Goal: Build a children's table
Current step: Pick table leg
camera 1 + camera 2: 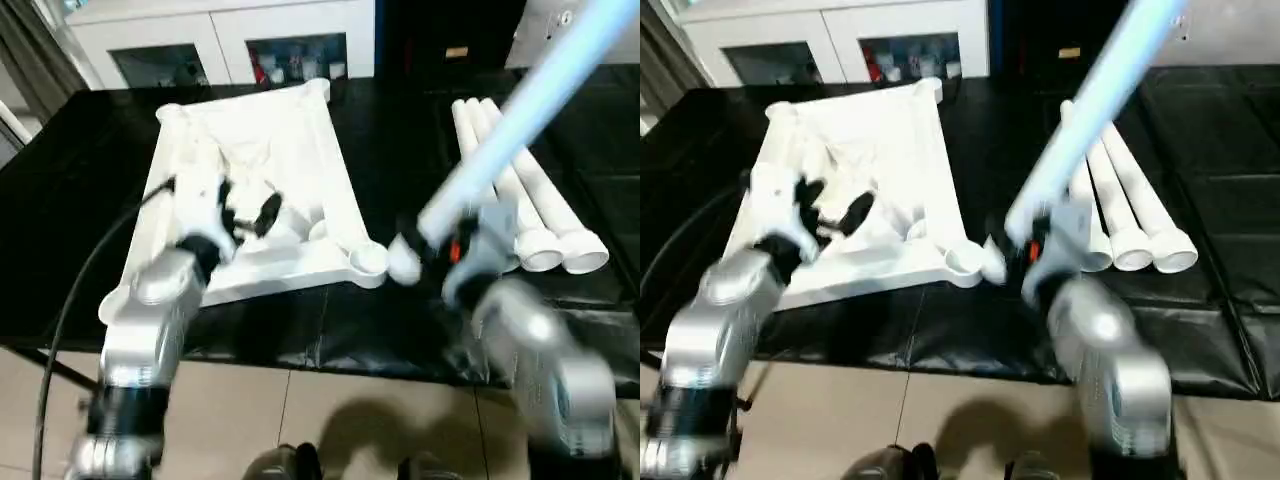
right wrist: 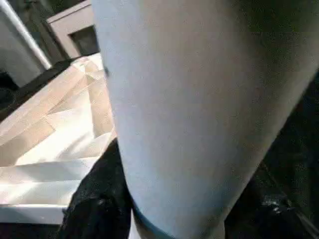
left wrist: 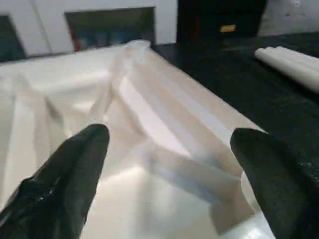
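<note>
The large black-covered work table [image 1: 400,330] carries everything, and on it the square white plastic table top [image 1: 270,150] lies ribbed side up, directly under and ahead of the left gripper [image 1: 245,215]. Its near round corner socket [image 1: 368,258] sits just to the inside of the right gripper [image 1: 440,245], almost touching the thick end of the long tapered white tubular leg [image 1: 520,120] which that gripper carries.

The main risk, as I judge it, is a missed insertion. The held leg slants steeply up and away from the right gripper, so its thick end meets the socket at an angle; pushed like that it could catch on the rim, skid off and shove the light top across the table, or twist in the grasp. Nothing visibly pins the top: the left gripper hangs over the ribs with its fingers [image 3: 75,159] spread wide and empty, and I cannot tell whether they touch the plastic.

The right gripper is clamped around the leg near its thick end; in the right wrist view the tube stands between the black fingers [image 2: 94,199].

Three spare white legs [image 1: 540,215] lie side by side just beyond the right gripper on its outer side, close enough for a swinging leg to knock.
</note>
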Tool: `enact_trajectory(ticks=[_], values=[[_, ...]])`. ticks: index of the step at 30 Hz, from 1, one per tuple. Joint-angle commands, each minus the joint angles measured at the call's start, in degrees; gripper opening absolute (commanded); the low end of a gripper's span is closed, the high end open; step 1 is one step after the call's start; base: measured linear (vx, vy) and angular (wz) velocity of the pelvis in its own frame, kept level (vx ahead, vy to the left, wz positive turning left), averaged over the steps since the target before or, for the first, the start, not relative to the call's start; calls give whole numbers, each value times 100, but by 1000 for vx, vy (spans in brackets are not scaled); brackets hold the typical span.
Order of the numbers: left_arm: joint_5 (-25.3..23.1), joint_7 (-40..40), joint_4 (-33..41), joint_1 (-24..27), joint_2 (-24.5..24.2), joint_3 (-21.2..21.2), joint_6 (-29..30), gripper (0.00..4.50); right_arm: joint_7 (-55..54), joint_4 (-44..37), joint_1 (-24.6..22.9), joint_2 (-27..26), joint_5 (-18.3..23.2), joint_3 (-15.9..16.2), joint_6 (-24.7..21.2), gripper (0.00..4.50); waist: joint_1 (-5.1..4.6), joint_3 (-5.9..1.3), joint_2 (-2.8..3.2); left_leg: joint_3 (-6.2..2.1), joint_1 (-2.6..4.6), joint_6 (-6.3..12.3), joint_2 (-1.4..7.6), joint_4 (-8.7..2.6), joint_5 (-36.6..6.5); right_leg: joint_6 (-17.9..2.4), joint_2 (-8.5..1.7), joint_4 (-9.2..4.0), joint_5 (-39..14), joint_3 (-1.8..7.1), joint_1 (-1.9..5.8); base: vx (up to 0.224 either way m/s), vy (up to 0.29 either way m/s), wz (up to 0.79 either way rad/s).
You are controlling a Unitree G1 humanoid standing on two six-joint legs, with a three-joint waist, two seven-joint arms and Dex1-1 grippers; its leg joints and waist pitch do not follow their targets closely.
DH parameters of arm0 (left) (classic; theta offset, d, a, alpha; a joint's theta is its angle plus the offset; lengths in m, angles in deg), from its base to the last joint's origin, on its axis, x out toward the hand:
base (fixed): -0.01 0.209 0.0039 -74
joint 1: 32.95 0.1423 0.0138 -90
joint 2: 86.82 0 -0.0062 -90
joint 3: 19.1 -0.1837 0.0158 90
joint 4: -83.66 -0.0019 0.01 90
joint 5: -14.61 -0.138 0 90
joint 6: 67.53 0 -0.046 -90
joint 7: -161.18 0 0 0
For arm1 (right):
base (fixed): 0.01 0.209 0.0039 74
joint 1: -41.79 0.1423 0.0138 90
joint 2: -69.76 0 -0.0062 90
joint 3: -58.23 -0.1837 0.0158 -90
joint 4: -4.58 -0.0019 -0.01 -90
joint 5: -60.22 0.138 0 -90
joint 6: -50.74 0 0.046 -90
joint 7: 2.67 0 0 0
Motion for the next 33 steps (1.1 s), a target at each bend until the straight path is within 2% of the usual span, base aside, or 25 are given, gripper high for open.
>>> enact_trajectory(ticks=[1,2,3,4,5,6,7,8,10,11,12,13,14,16,17,18,20,21,23,26,29,30,31,32,33], values=[[-92,78,222,1,-59,-27,12,450,-324,-60,-17,-115,-43,-172,-10,191,97,-322,-147,-256,190,-118,281,-40,-1624,-382,-725,-856,-3070,799,176,-5,57,-41],[-239,117,365,59,-91,-129,-23,450,-383,21,-78,-45,-332,-145,424,191,171,-339,-170,-316,173,94,283,96,-1416,-235,-830,-947,-3477,1072,178,46,91,-53],[-297,127,435,85,-110,-188,6,450,-377,51,-121,28,-499,-95,635,191,199,-329,-119,-411,202,43,394,-49,-1314,-213,-652,-883,-3277,1030,116,46,91,-53],[-315,130,457,93,-115,-207,16,450,-376,60,-135,52,-553,-80,702,191,203,-352,-43,-379,331,-220,460,-238,-1352,-152,-344,-773,-2829,814,-24,2,109,-43],[-317,141,553,156,-99,-256,134,450,-251,-8,-222,92,-431,-79,565,191,98,-442,49,-308,709,-1009,599,-441,-1520,127,165,-512,-1607,390,-381,-20,118,-37],[-279,215,628,227,-36,-215,170,450,-311,-127,-278,72,-400,-91,423,191,56,-484,167,-360,644,-1783,1149,-824,-1087,256,169,1,-356,40,-353,-20,118,-37],[-266,242,654,253,-14,-200,183,450,-332,-170,-298,64,-388,-95,373,191,56,-484,167,-360,644,-1783,1149,-824,-1087,256,169,1,-356,40,-353,-23,99,-31],[-256,255,700,288,2,-193,184,450,-355,-212,-317,41,-402,-91,435,191,81,-489,194,-391,524,-1704,1588,-1026,-451,201,74,281,100,-198,-338,-11,30,-36],[-172,293,832,358,86,-133,141,450,-429,-323,-337,51,-465,-42,450,191,283,-535,166,-241,678,-405,1798,-783,-81,149,-211,577,-171,-269,-497,-13,-11,-40],[-105,358,918,399,133,-95,292,450,-467,-392,-354,3,-311,-67,117,191,315,-539,161,-182,731,-108,1744,-721,-234,97,-269,576,-160,-231,-527,-34,-114,-45],[-100,364,924,403,137,-93,308,450,-466,-398,-356,-2,-291,-70,83,191,309,-511,65,-219,624,289,1576,-715,-437,52,-342,507,-86,-163,-400,-34,-114,-45],[-145,376,990,451,121,-128,360,450,-368,-410,-420,-28,-202,-45,70,191,373,-521,-325,194,89,401,85,186,-1440,94,-597,-344,549,224,-71,-45,-182,-27],[-164,369,999,466,111,-148,360,450,-326,-414,-442,-24,-185,-27,102,191,479,-557,-411,-55,-100,484,36,382,-1169,574,-965,-386,519,446,189,-26,-195,-5],[-188,357,1033,520,104,-183,386,450,-216,-426,-516,-44,-139,28,215,191,487,-427,-302,-393,-254,162,-90,245,-435,2137,-610,-428,127,224,270,-24,-176,-6],[-188,381,1068,557,126,-177,376,450,-162,-433,-556,-60,-117,49,285,191,446,-430,-247,-469,-223,63,-62,160,-495,2151,-545,-435,73,168,312,-42,-99,-9],[-195,412,1116,600,144,-173,360,450,-88,-452,-595,-66,-60,65,303,191,359,-388,-203,-571,-149,-38,15,31,-662,2031,-377,-477,-180,42,306,-42,-99,-9],[-223,458,1202,671,158,-174,367,450,-13,-483,-648,-33,-40,105,342,191,218,-348,-44,-707,112,-144,311,-206,-1183,1317,-338,-584,-1285,-34,188,0,0,0],[-224,548,1353,801,196,-111,412,450,97,-526,-700,63,-34,177,347,191,105,-306,-99,-750,137,-152,422,-310,-1663,715,-382,-630,-2288,-41,227,0,0,0],[-215,716,1536,973,249,29,547,450,152,-578,-712,283,-179,334,308,191,5,-277,-110,-735,126,-190,412,-375,-1741,197,-504,-720,-2916,-6,308,0,0,0],[-249,789,1615,1128,238,86,536,450,341,-522,-691,410,-193,430,365,191,-77,-303,-114,-771,103,2,510,-422,-1387,-312,-504,-626,-1956,6,299,-10,42,-2],[-204,884,1807,1301,291,221,536,450,585,-532,-637,538,-192,586,369,191,-96,-326,-206,-707,109,178,492,-400,-1240,-677,-569,-593,-1564,5,324,-1,62,-2],[-200,967,1916,1405,324,273,549,450,752,-591,-587,634,-169,701,406,191,-113,-324,-309,-690,119,281,518,-404,-1052,-779,-551,-599,-1236,-4,311,11,54,0],[-200,968,1916,1406,324,274,549,450,753,-591,-586,635,-168,702,406,191,-78,-294,-375,-834,-78,544,406,-449,-901,-983,-650,-444,-911,-164,464,0,0,0],[-207,1001,1953,1450,341,284,541,450,813,-612,-568,655,-138,728,412,191,-82,-315,-224,-887,8,767,397,-454,-1060,-1110,-634,-484,-1015,-268,398,7,22,28],[-208,1068,2010,1506,387,303,555,450,872,-618,-528,666,-82,741,424,191,-114,-308,-226,-1025,-57,1025,260,-454,-960,-1316,-665,-441,-739,-401,466,7,22,28]])
